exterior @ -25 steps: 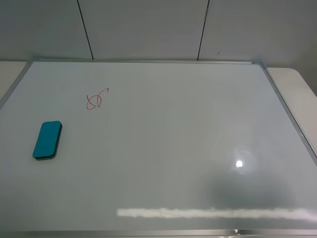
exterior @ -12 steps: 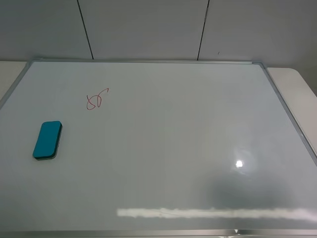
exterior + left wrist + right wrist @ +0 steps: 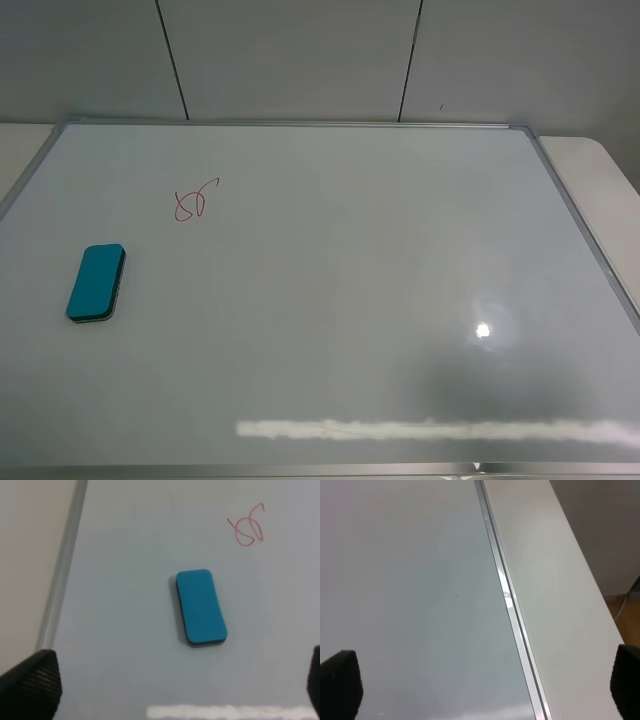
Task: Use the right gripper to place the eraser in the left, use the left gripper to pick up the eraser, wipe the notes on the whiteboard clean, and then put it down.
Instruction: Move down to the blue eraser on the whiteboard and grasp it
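Observation:
The teal-blue eraser (image 3: 96, 283) lies flat on the left part of the whiteboard (image 3: 330, 300). The red notes (image 3: 195, 200) sit a little beyond it and to its right. No arm shows in the exterior high view. In the left wrist view the eraser (image 3: 200, 607) and the notes (image 3: 247, 526) lie ahead of my left gripper (image 3: 172, 685), which is open and empty, with only its fingertips (image 3: 31, 685) showing. My right gripper (image 3: 482, 682) is open and empty over the board's right frame (image 3: 506, 595), with its fingertips (image 3: 339, 682) far apart.
The board lies on a pale table (image 3: 600, 170) that shows past its right frame and also in the right wrist view (image 3: 555, 580). A grey panelled wall (image 3: 300, 55) stands behind. A bright light reflection (image 3: 483, 330) and a streak of glare (image 3: 430, 430) mark the board's near right.

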Tool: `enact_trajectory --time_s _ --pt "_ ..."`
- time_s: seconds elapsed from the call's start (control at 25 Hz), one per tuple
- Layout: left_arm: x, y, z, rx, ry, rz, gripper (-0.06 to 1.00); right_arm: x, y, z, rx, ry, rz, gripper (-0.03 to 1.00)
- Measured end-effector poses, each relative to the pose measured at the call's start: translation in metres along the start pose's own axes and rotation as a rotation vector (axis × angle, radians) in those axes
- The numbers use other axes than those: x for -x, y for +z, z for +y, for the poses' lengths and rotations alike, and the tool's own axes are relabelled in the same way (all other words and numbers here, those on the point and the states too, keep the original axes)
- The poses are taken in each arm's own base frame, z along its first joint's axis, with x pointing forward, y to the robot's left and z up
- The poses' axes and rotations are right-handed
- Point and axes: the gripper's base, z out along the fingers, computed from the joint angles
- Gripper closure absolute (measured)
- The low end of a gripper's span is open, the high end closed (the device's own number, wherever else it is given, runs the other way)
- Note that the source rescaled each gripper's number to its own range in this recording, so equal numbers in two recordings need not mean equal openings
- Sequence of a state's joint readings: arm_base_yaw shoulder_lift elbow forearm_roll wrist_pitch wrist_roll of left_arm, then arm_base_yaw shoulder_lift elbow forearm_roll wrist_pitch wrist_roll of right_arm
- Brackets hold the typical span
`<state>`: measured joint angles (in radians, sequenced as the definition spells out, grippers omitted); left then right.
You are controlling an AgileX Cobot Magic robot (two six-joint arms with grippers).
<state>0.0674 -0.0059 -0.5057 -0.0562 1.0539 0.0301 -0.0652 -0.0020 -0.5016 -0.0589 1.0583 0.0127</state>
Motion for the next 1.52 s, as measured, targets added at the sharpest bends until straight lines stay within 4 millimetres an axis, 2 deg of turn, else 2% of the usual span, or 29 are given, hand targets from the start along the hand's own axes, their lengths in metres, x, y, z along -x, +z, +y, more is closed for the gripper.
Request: enact_trajectory --time_s 0.32,0.6,0.76,1.04,1.32,1.52 --pt "0.003 0.004 -0.006 -0.073 -0.045 0.023 -0.06 0.0 0.0 0.0 0.0 0.0 0.0 -0.03" --pt "0.038 0.028 -0.006 -0.081 -0.032 0.193 -0.06 0.0 0.0 0.0 0.0 0.0 0.0 -0.03" --pt "0.059 0.055 -0.005 -0.081 -0.037 0.33 -0.06 0.0 0.0 0.0 0.0 0.0 0.0 -0.03" --pt "0.081 0.12 -0.003 -0.086 -0.051 0.592 -0.06 0.0 0.0 0.0 0.0 0.0 0.0 -0.03" --pt "0.092 0.175 -0.014 -0.07 -0.014 0.706 -0.06 0.0 0.0 0.0 0.0 0.0 0.0 -0.03" --pt "0.09 0.209 -0.027 -0.057 -0.008 0.77 -0.06 0.0 0.0 0.0 0.0 0.0 0.0 -0.03"
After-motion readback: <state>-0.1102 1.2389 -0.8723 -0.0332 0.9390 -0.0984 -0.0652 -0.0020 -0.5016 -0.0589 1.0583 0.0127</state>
